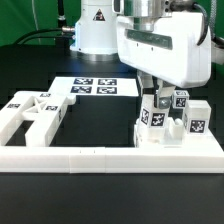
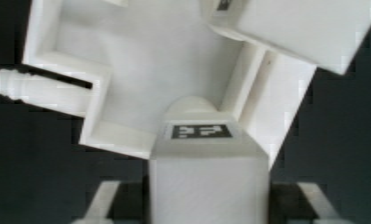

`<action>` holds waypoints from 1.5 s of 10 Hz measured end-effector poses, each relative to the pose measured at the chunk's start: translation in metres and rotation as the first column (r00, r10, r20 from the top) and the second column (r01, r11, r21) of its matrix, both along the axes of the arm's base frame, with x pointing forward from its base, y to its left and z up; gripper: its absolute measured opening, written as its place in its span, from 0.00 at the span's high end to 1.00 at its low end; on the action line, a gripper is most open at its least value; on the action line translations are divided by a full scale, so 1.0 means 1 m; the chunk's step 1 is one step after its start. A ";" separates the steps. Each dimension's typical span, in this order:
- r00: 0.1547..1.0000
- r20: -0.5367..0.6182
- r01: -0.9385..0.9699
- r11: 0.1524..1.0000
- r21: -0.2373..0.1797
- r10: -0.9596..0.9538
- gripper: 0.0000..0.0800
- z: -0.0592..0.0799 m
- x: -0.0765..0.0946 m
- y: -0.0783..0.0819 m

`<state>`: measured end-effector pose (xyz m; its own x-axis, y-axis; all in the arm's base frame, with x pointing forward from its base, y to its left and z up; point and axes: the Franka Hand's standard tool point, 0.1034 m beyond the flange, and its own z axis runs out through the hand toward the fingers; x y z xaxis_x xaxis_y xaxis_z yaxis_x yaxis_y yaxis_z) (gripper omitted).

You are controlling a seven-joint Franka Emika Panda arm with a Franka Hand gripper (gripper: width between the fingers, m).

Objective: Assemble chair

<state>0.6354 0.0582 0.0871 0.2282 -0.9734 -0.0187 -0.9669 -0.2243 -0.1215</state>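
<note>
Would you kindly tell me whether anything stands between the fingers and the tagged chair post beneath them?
Nothing visible does. The gripper is down on the post at the exterior view's right. In the wrist view the post sits directly between the fingers, which appear closed on it.

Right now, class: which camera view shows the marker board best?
The exterior view: the marker board lies flat, tags visible. The wrist view shows none of it, only white chair parts close up.
</note>
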 end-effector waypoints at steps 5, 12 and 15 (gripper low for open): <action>0.973 0.006 -0.230 0.973 -0.028 0.230 0.20 0.000 0.000 -0.002; 0.596 -0.015 -0.799 0.591 -0.109 0.803 0.19 0.000 0.001 -0.003; 0.428 -0.029 -0.898 0.421 -0.127 0.903 0.19 0.000 0.001 -0.004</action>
<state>0.6368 0.0546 0.0868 0.9738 -0.2051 0.0986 -0.1995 -0.9778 -0.0635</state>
